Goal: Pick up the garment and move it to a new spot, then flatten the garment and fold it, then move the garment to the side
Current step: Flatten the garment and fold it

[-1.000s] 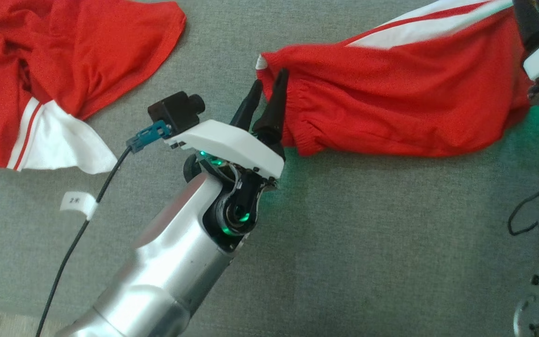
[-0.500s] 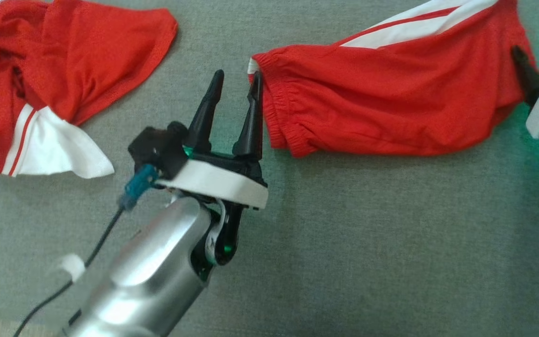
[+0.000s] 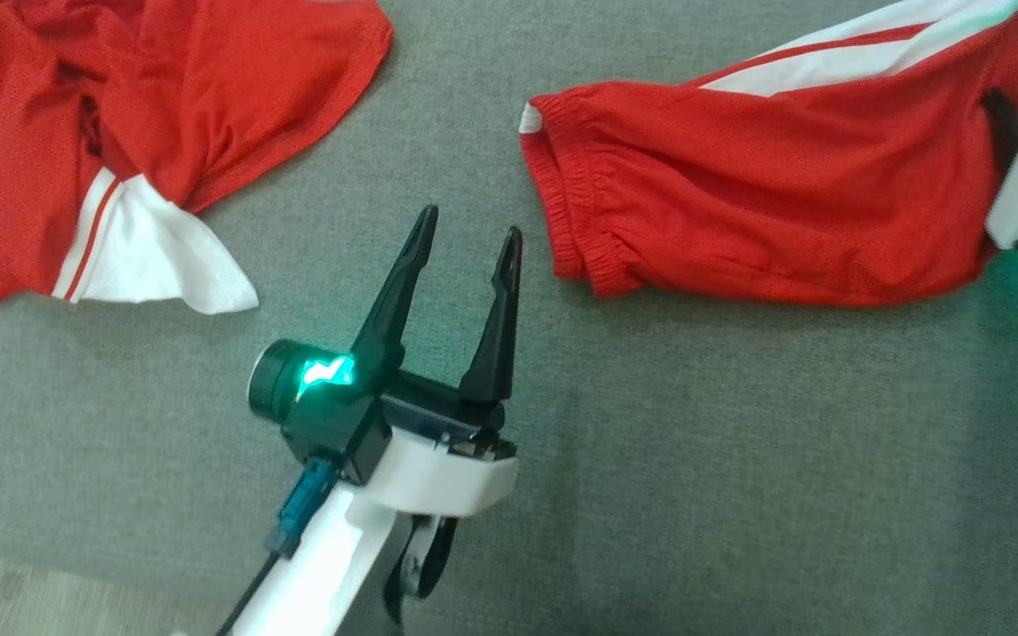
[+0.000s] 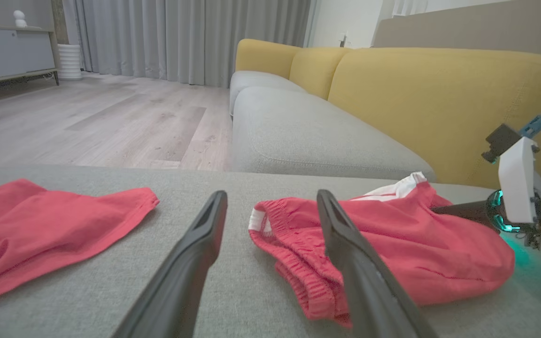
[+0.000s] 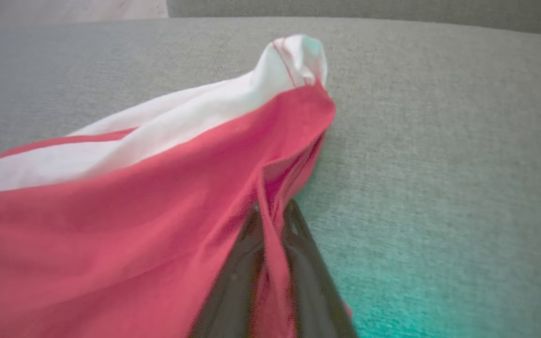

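The garment, red shorts (image 3: 765, 203) with a white side stripe, lies stretched out on the grey cushion. My right gripper (image 3: 1000, 119) is at its right end. In the right wrist view the two dark fingers of the right gripper (image 5: 270, 211) are shut on a fold of the shorts' (image 5: 134, 197) red hem. My left gripper (image 3: 471, 223) stands open, a little below and left of the elastic waistband, not touching it. In the left wrist view the left gripper (image 4: 270, 193) points at the shorts' (image 4: 392, 253) waistband, with nothing between its fingers.
A second red garment (image 3: 120, 132) with white trim lies crumpled at the upper left. The grey cushion (image 3: 695, 459) has bare room in front of the shorts; its front edge runs at the lower left. Yellow sofa backrests (image 4: 439, 103) and wooden floor (image 4: 111, 122) lie beyond.
My right gripper, open beside the shorts' right end half a second ago, has shut on the hem. My left gripper has drawn back from the waistband. The head camera has shifted.
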### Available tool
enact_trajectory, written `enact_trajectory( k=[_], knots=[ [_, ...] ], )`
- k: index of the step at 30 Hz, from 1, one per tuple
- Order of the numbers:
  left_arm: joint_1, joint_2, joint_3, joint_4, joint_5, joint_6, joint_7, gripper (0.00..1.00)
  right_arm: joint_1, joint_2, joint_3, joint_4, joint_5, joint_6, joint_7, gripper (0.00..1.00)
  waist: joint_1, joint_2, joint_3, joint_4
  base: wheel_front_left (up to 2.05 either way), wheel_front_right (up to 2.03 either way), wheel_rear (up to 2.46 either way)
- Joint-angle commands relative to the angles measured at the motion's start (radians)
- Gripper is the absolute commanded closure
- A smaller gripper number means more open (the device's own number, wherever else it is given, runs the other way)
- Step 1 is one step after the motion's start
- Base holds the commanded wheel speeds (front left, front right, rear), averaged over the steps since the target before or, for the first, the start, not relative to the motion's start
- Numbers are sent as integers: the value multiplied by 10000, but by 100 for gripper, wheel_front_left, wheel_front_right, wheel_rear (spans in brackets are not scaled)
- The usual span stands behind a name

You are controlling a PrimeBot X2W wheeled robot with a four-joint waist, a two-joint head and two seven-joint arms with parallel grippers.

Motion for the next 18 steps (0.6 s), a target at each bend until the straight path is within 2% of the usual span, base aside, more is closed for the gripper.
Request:
enact_trajectory(
  k=[1,4,13,16,18],
  knots=[
    [250,22,446,-196,255,-90,-78,0,256,247,88,-45,145,-7,-95,100,1,0,-251,-204,0,0,0],
    [672,-13,689,-130,485,-257,-79,0,350,313,-297,2,277,-7,-339,100,1,0,-534,-384,0,0,0],
    [2383,-122,1980,2,921,-835,-79,0,922,-458,-2645,-74,272,-7,-791,100,1,0,-1450,-799,0,0,0],
    [2629,-205,2177,17,1069,-1077,-79,0,916,-591,-2827,-331,328,-7,-727,100,1,0,-1562,-751,0,0,0],
    [2733,-267,2244,70,1127,-1214,-79,0,948,-526,-2530,-623,341,-7,-550,100,1,0,-1633,-697,0,0,0]
  ],
)
